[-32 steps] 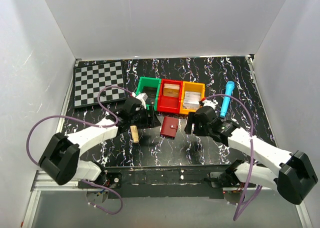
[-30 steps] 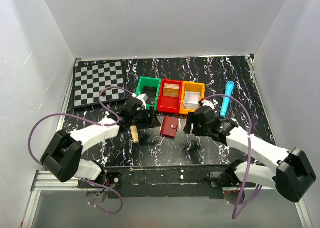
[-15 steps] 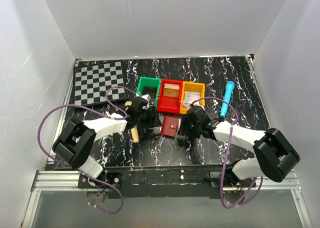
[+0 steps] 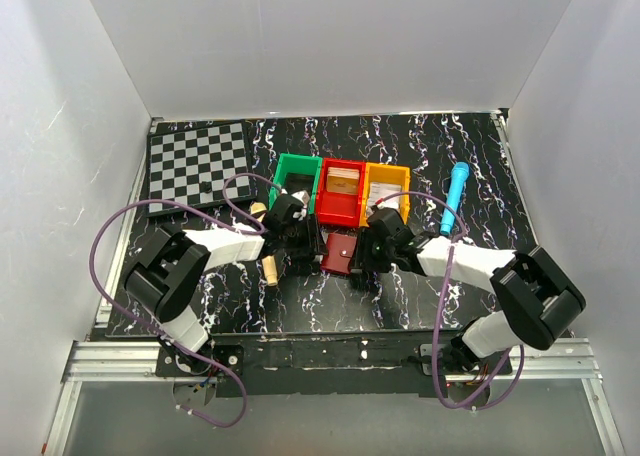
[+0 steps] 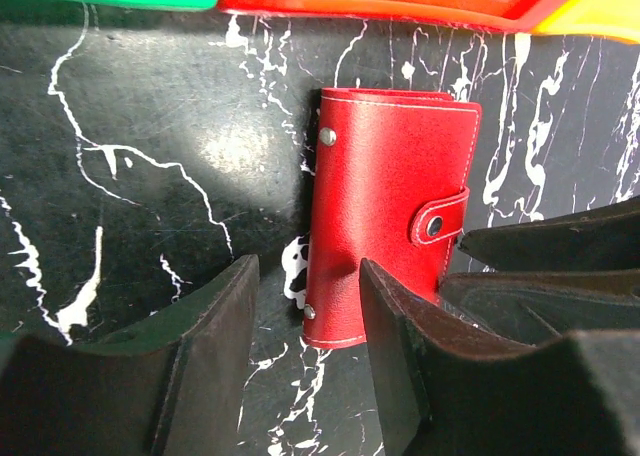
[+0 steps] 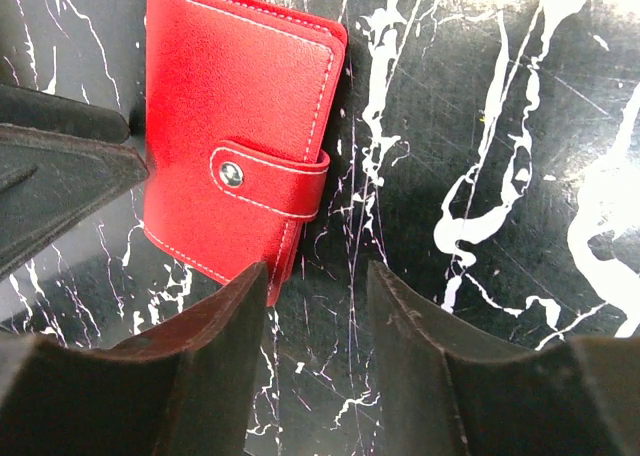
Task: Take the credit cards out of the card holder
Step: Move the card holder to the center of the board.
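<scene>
The card holder (image 4: 340,254) is a dark-red wallet lying flat and closed on the black marbled table, its snap tab (image 6: 262,176) fastened. No cards show. My left gripper (image 4: 302,244) is open at the holder's left edge. In the left wrist view (image 5: 305,306) the holder (image 5: 385,216) has its left edge between the fingers, and one finger (image 5: 405,356) overlaps its lower part. My right gripper (image 4: 366,256) is open at the holder's right edge. In the right wrist view (image 6: 315,301) the holder (image 6: 235,106) lies just ahead of the left finger (image 6: 215,346).
A green bin (image 4: 283,172), a red bin (image 4: 339,216) and an orange bin (image 4: 372,215) stand in a row just behind the holder. A chessboard (image 4: 197,166) lies at the back left, a blue cylinder (image 4: 455,196) at the right, and a wooden peg (image 4: 268,268) by the left arm.
Both grippers have moved inward, the left one rightward and the right one leftward, and now flank the card holder. The holder has not moved.
</scene>
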Action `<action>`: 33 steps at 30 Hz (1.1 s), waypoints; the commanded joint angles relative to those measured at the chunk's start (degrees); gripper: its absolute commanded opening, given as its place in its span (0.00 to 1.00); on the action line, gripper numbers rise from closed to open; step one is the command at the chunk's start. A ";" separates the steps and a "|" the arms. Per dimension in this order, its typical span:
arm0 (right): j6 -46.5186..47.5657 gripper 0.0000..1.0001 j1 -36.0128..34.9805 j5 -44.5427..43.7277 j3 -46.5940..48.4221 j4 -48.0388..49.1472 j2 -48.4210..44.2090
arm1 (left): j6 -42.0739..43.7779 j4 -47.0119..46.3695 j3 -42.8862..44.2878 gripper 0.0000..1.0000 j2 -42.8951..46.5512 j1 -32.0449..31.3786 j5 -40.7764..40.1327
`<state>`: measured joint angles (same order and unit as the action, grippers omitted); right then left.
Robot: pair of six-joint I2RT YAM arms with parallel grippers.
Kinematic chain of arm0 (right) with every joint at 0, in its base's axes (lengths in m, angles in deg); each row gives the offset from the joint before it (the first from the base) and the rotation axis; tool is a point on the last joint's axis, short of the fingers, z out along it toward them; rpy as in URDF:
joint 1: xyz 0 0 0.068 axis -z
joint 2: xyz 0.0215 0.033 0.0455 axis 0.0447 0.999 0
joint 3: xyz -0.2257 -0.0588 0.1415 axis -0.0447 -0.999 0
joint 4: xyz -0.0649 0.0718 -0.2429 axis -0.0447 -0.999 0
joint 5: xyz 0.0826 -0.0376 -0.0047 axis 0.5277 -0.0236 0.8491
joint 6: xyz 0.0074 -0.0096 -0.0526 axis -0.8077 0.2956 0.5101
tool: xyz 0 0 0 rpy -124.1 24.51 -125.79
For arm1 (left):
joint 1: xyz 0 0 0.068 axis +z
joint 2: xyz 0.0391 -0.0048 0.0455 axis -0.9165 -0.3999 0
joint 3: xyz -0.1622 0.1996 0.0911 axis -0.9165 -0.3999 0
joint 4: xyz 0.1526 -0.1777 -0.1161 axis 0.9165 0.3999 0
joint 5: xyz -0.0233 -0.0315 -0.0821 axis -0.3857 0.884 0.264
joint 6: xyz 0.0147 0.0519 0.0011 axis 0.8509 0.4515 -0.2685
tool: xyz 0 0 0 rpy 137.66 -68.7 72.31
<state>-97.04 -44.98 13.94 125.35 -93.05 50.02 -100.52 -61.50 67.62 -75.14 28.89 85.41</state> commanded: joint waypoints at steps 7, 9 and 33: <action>0.04 0.47 -0.04 2.57 1.82 3.85 2.64 | -0.34 -2.28 0.22 0.34 -1.17 -2.36 2.66; 0.12 0.44 -0.04 2.75 1.56 4.20 2.65 | -0.43 -2.28 -0.31 0.31 -0.83 -3.06 2.67; -0.93 0.14 -1.79 4.25 -6.09 -0.10 -7.90 | -1.13 -2.02 -11.65 0.13 11.65 -5.70 3.72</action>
<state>-97.11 -45.90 17.46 119.80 -91.17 45.12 -102.01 -64.10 57.26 -67.03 23.77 88.16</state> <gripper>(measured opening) 0.145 0.150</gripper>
